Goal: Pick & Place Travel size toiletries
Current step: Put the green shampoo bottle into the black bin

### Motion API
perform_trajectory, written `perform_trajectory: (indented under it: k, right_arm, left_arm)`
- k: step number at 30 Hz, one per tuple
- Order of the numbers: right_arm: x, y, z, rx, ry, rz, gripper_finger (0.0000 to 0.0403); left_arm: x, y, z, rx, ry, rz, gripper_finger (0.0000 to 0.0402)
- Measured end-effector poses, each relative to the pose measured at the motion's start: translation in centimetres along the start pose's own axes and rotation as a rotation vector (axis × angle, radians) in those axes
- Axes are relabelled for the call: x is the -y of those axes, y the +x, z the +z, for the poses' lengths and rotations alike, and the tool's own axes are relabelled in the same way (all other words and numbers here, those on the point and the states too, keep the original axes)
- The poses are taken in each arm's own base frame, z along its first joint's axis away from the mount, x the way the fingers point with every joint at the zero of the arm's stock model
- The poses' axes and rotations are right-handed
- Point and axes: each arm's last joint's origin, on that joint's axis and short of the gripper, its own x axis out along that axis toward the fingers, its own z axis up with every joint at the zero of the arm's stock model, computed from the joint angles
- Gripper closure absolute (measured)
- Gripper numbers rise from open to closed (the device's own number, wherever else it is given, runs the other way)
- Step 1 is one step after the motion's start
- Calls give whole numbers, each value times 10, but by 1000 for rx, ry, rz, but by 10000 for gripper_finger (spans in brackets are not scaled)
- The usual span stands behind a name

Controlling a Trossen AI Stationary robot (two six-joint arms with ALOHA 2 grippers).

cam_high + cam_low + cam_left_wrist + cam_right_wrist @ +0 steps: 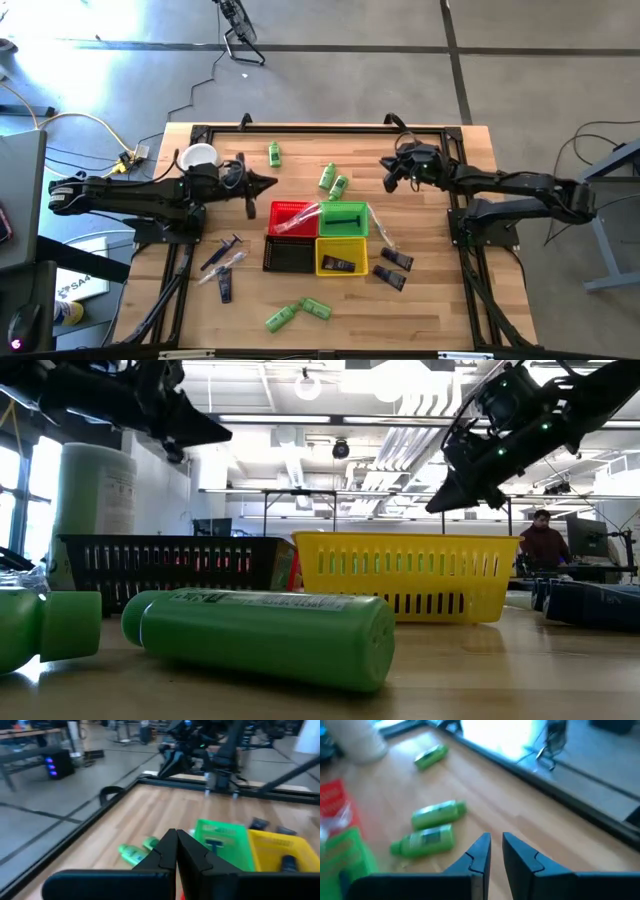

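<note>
Your left gripper (pixel 272 183) hangs with jaws together, empty; your right gripper (pixel 388 180), jaws slightly apart, empty, faces the green bottles (pixel 333 181), likely next.

The four baskets (pixel 318 238) crowd the table's middle — red, green, black, yellow packed together. Bare wood lies open along the far edge between the lone green bottle (pixel 274 153) and the right gripper (pixel 391 176). Near side: green bottles (pixel 297 313) and dark tubes (pixel 393 268) lie scattered — passage only between them.
</note>
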Motion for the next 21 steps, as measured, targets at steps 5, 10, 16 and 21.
perform_trajectory:
  k: [5, 10, 16, 21]
  right_arm:
    - [-10, -4, 6, 74, 15, 22, 363]
    - [-26, -12, 5, 89, -14, 95, 363]
    - [-40, -20, 4, 118, -54, 126, 363]
    - [-48, -23, -2, 109, -66, 124, 363]
  left_arm:
    - [0, 6, -5, -24, -34, 29, 401]
    - [1, 17, -15, -84, -99, 55, 401]
    - [2, 28, -23, -113, -135, 77, 401]
    - [3, 33, -24, -97, -140, 75, 401]
